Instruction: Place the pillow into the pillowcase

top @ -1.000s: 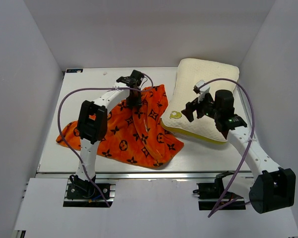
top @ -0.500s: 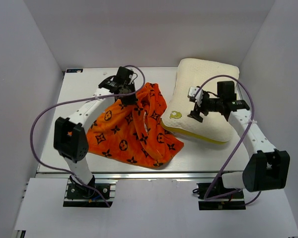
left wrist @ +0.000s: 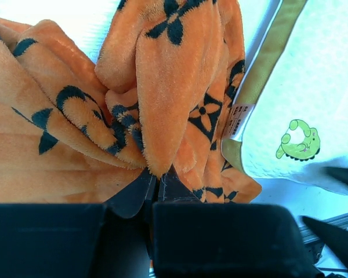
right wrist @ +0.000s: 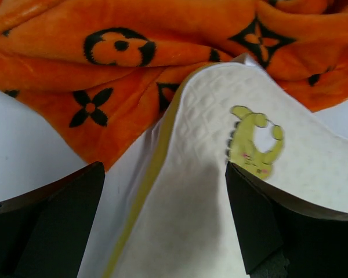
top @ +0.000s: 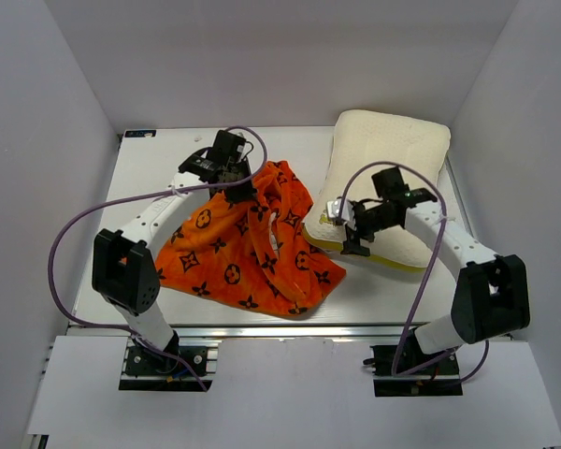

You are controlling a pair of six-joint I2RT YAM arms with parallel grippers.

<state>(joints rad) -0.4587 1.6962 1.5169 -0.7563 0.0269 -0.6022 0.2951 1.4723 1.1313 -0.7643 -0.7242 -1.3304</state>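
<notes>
Here, my left end effector (left wrist: 153, 184) is pinched closed on a raised fold of the orange pillowcase (top: 252, 257), which lies bunched on the tabletop (top: 159, 159). My right end effector (right wrist: 162, 214) is spread wide, one finger on either side of the near corner of the white pillow (top: 393, 150), by its green emblem (right wrist: 255, 142). That corner lies against the pillowcase.

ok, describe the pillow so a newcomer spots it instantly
On the white table, look to the right half, next to the crumpled orange pillowcase. The pillow is the cream quilted slab there; unlike the patterned cloth it is pale, with a yellow-green edge and a small green cartoon patch at its near-left corner.
</notes>
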